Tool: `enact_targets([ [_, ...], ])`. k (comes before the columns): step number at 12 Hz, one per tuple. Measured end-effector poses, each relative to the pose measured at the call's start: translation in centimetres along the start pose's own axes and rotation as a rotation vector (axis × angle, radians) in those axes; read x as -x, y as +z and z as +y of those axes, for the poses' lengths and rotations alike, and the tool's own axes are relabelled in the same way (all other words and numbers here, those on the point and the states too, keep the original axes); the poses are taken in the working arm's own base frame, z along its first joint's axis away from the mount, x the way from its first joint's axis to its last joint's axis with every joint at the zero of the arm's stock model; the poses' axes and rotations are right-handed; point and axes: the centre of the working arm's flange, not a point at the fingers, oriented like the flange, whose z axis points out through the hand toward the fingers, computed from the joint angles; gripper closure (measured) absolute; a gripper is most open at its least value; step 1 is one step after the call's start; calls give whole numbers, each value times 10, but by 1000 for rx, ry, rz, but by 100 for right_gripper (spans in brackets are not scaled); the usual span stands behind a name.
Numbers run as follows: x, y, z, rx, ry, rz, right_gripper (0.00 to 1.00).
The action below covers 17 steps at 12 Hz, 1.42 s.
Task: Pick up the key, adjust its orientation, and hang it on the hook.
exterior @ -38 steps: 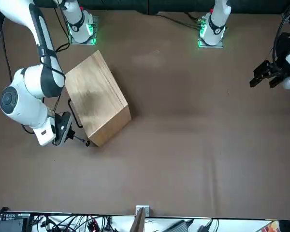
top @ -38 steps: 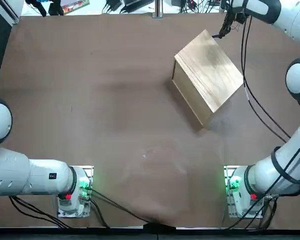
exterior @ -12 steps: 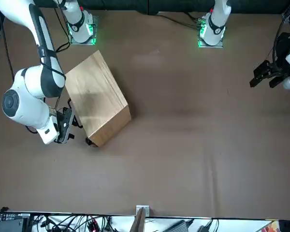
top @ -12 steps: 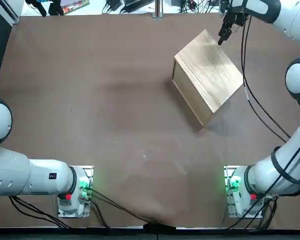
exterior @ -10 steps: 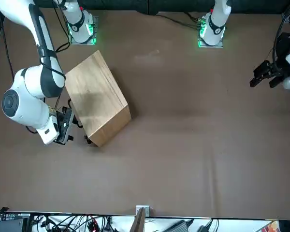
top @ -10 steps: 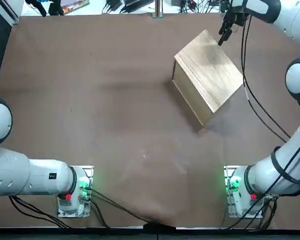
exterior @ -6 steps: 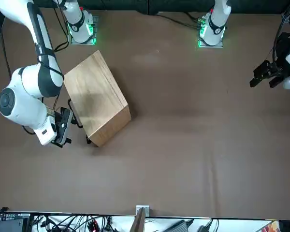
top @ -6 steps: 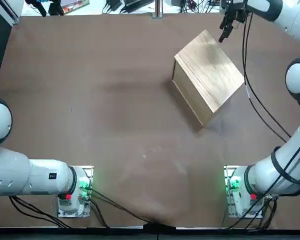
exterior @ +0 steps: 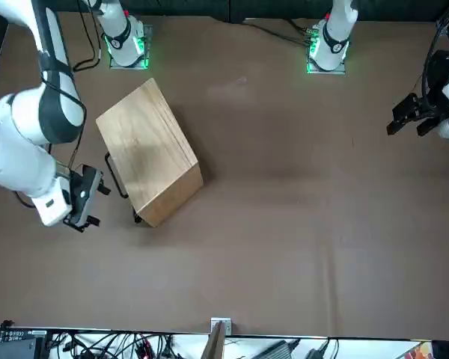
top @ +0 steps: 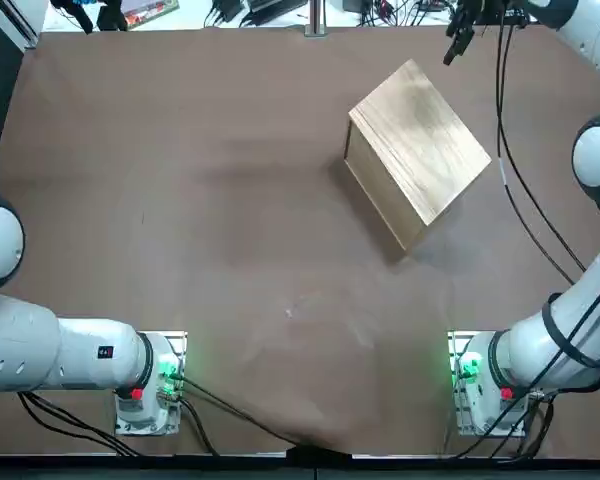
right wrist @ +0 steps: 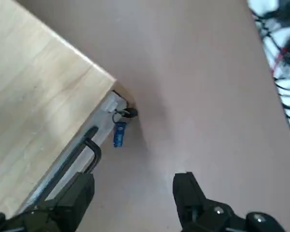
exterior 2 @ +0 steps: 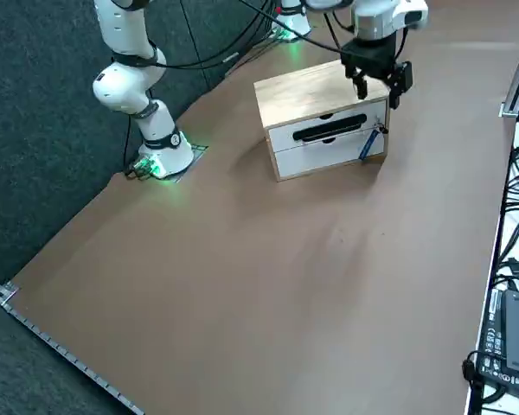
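The key (right wrist: pixel 119 134), with its blue tag, hangs from the small hook (right wrist: pixel 122 114) at the front corner of the wooden drawer box (right wrist: pixel 34 96). In the right side view the key (exterior 2: pixel 365 148) dangles beside the drawer front, under the hook (exterior 2: pixel 377 130). My right gripper (right wrist: pixel 134 191) is open and holds nothing. It hovers above and apart from the key, near the box's front corner. The front view shows the gripper (exterior: pixel 84 197) off to the side of the box (exterior: pixel 146 146). The top view places it (top: pixel 458 35) past the box's far end.
A black drawer handle (right wrist: pixel 84 150) runs along the box front (exterior 2: pixel 329 130). Cables and a black device (exterior 2: pixel 512 322) lie beyond the table's far edge. The arm bases (top: pixel 470 370) with green lights stand at the near edge. Bare brown table (top: pixel 230 200) surrounds the box.
The right gripper has drawn back from the box's hook corner and risen. The key stays hanging at the box.
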Motion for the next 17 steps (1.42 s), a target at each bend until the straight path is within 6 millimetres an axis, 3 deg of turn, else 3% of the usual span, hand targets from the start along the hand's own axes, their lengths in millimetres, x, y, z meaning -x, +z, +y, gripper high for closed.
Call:
enact_targets([
  [4,11,-47,-4,26,202,3,0],
  [5,20,-71,-9,36,312,0,0],
  [11,46,-144,-32,76,656,-10,0],
  [14,49,-173,-47,111,831,-18,0],
  [17,54,-191,-58,145,999,-51,0],
])
